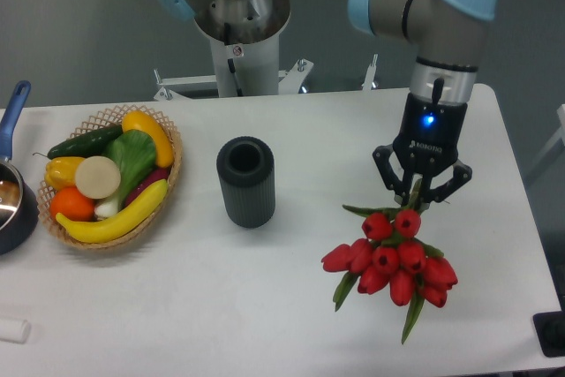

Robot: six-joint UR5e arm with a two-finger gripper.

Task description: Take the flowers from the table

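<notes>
Red flowers (393, 258) hang lower right of frame, stems pinched in the gripper (421, 195), looking lifted above the table (265, 306). Vase (246, 181) sits centre, fruit basket (173, 169) at left.

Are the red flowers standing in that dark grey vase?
No. The flowers hang from the gripper, which grips their stems, well to the right of the vase.
</notes>
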